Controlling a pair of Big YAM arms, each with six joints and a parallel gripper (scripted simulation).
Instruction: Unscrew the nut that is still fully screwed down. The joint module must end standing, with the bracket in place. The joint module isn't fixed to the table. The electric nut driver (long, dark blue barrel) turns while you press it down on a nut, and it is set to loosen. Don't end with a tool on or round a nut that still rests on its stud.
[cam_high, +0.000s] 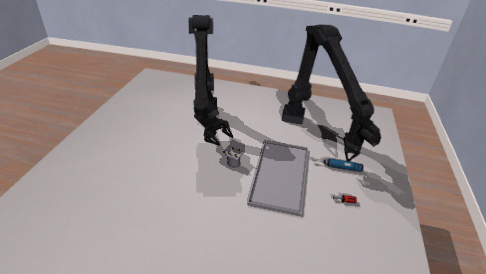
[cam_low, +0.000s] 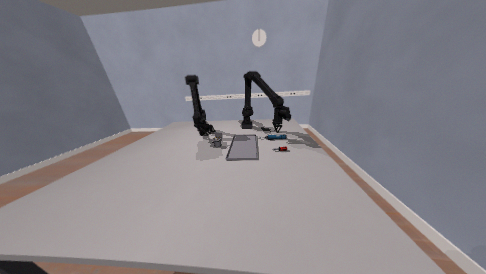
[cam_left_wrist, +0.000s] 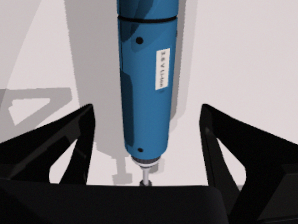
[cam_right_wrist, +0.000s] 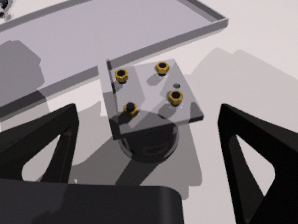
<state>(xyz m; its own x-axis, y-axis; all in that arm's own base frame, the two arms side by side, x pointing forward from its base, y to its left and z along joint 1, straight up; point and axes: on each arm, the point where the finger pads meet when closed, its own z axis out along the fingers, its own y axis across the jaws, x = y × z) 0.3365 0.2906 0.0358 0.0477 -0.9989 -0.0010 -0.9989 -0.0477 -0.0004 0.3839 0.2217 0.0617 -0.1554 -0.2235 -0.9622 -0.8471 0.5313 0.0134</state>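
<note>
Nearest in the top view, right of centre and low, a red-handled tool (cam_high: 350, 199) (cam_low: 283, 149) lies on the pale table (cam_high: 125, 225) (cam_low: 225, 210), its metal end toward the left. The shallow grey tray (cam_high: 277, 208) (cam_low: 242, 159) (cam_right_wrist: 190, 38) sits about mid-frame, with nothing in it.

A little farther back at right, the electric nut driver (cam_high: 345, 164) (cam_low: 276, 137) (cam_left_wrist: 147, 100) lies on its side, bit pointing left. The left gripper (cam_high: 351, 156) (cam_low: 278, 131) (cam_left_wrist: 147, 113) is over it, fingers well parted on either side of the blue barrel in the wrist view, clear of it and gripping nothing.

Left of the tray, the joint module (cam_high: 233, 161) (cam_low: 217, 143) (cam_right_wrist: 150, 145) stands upright with the bracket (cam_high: 240, 148) (cam_low: 218, 136) (cam_right_wrist: 150, 90) on top. Four brass nuts are on it. In the right wrist view, the lower-left nut (cam_right_wrist: 131, 112) sits low, its dark stud poking up through it; the upper-left nut (cam_right_wrist: 121, 75), upper-right nut (cam_right_wrist: 162, 68) and lower-right nut (cam_right_wrist: 175, 97) look raised off the plate.

Just behind the module, the right gripper (cam_high: 226, 140) (cam_low: 214, 134) (cam_right_wrist: 148, 112) is spread wide, nothing between its fingers.

Farthest off, a white socket strip (cam_high: 370, 14) (cam_low: 295, 93) runs along the back wall.
</note>
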